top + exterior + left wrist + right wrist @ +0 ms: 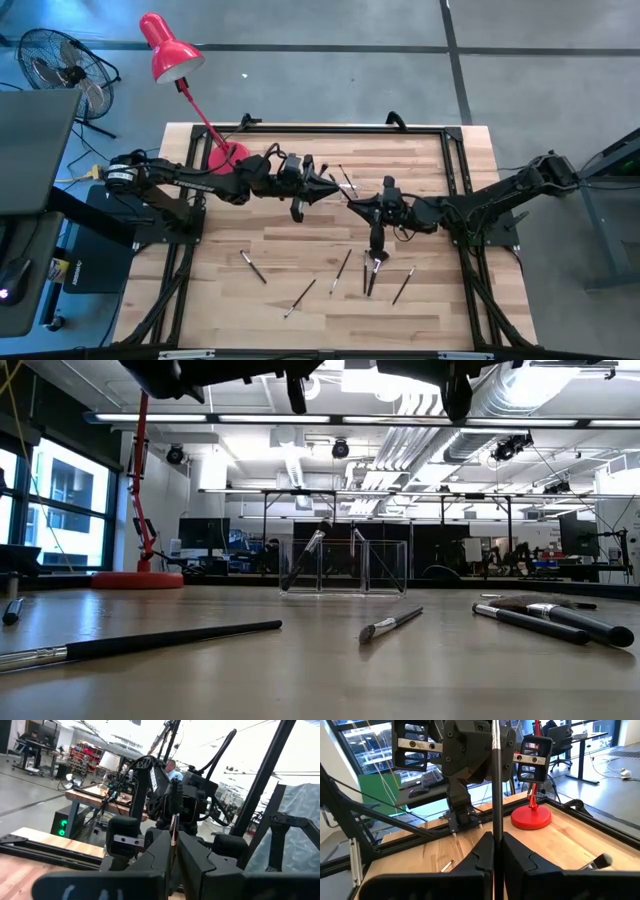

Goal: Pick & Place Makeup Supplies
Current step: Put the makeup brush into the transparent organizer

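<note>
My left gripper (328,190) and my right gripper (358,205) meet tip to tip above the table's middle, well off the wood. Each is shut on a thin dark makeup brush handle (173,827) (496,790). Whether both hold one brush, I cannot tell. More brushes lie flat on the near half of the table: one (252,266), another (300,297), a third (342,270), and others to the right (372,272). The small clear holder (345,565) stands behind them, with a brush (305,557) leaning inside against its wall. My left gripper (172,852) pinches a thin brownish handle (172,837) between its two fingers; the handle runs along the fingers and sticks out ahead toward the other gripper, lifted clear of the table. My right gripper (496,845) pinches a thin dark handle (496,827) between its two fingers, coming level from the table's right. The handle runs along the fingers and out toward the left arm, clear of the table.
A red desk lamp's base (225,157) sits at the far left of the table, its head (170,48) beyond the edge. A black frame (455,150) borders the tabletop. Bare wood (220,220) lies near the left side. A fan (60,60) stands off the table.
</note>
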